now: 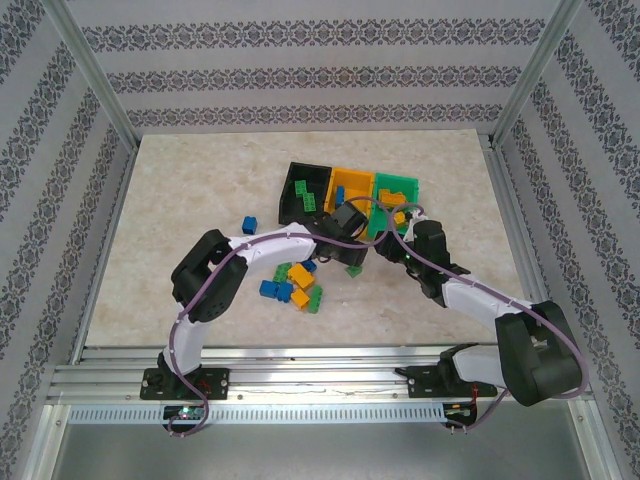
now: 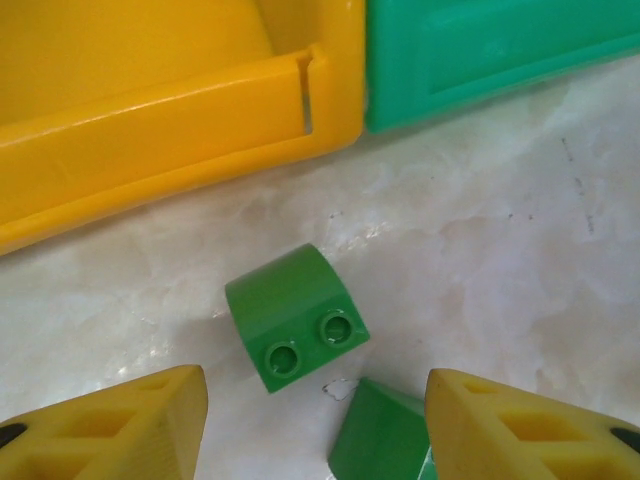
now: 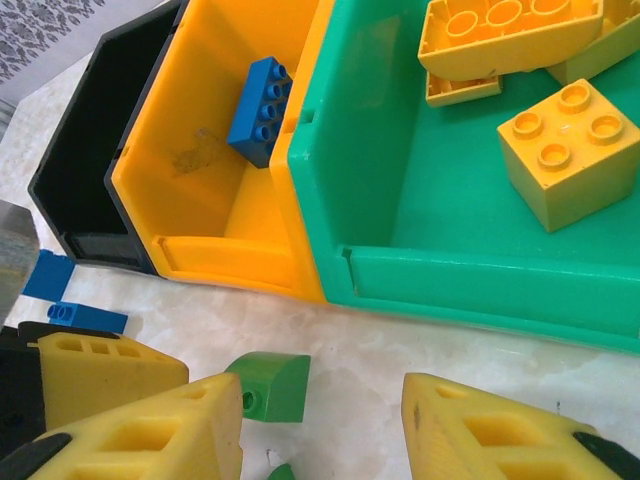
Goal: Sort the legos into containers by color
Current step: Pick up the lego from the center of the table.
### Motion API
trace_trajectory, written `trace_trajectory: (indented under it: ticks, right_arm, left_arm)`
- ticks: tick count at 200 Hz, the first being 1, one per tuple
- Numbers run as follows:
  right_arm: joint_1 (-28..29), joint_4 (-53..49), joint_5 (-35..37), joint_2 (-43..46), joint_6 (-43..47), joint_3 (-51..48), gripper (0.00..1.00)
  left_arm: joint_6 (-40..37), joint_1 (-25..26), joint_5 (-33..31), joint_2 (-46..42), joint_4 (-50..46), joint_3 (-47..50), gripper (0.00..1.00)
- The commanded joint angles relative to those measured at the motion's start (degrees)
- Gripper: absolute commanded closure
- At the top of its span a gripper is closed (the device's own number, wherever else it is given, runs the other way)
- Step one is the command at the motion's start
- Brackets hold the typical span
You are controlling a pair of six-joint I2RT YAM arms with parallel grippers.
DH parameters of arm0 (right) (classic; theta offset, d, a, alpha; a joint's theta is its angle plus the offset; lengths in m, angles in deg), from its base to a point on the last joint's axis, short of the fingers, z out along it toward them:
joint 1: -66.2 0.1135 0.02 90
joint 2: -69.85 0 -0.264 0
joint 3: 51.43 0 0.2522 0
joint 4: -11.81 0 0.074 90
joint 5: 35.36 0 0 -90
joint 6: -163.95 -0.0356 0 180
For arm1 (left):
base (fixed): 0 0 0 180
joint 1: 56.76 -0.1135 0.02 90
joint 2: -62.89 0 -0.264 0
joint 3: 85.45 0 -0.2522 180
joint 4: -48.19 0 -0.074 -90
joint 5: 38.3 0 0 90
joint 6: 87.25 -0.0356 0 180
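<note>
1. Three joined containers (image 1: 352, 180) sit on the table (image 1: 180, 200), partly filled: yellow bricks (image 3: 560, 150) in the green bin (image 3: 450, 270), a blue brick (image 3: 262, 108) in the orange bin (image 3: 230, 255).
2. The left gripper (image 2: 315, 405) and right gripper (image 3: 320, 430) both gape, empty.
3. A green brick (image 2: 295, 325) lies just ahead of the left gripper; a pile of loose legos (image 1: 292, 285) remains unsorted.

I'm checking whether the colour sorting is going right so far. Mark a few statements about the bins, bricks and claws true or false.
1. The green plastic bin holds yellow studded bricks. True.
2. A blue studded brick lies in the orange-yellow plastic bin. True.
3. The left claw is shut on the small green curved brick. False: its jaws are open and the brick lies untouched on the marble table.
4. That green brick sits inside the green bin. False: it lies on the table, outside the bins.
5. The right claw carries a yellow brick. False: it is open and empty.
</note>
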Motion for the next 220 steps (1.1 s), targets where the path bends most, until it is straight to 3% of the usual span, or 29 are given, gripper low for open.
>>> trace_trajectory:
  ticks: [1, 83, 176, 220]
  right_arm:
    - [-0.8, 1.67, -0.99, 1.14, -0.76, -1.1, 0.54]
    - [-2.02, 2.65, -1.71, 1.17, -1.65, -1.83, 0.53]
    - [-2.57, 3.23, -2.66, 0.77, -2.19, -1.88, 0.53]
    - [-2.5, 3.34, -3.01, 0.77, -2.27, -1.91, 0.53]
  left_arm:
    - [-0.48, 0.66, -1.62, 1.8, -3.66, -1.97, 0.41]
    - [-0.16, 1.01, -2.62, 7.6, -7.86, -8.9, 0.42]
    - [-1.05, 1.18, -3.32, 6.72, -6.79, -8.12, 0.62]
    - [-2.25, 1.18, -4.68, 2.25, -3.24, -3.53, 0.65]
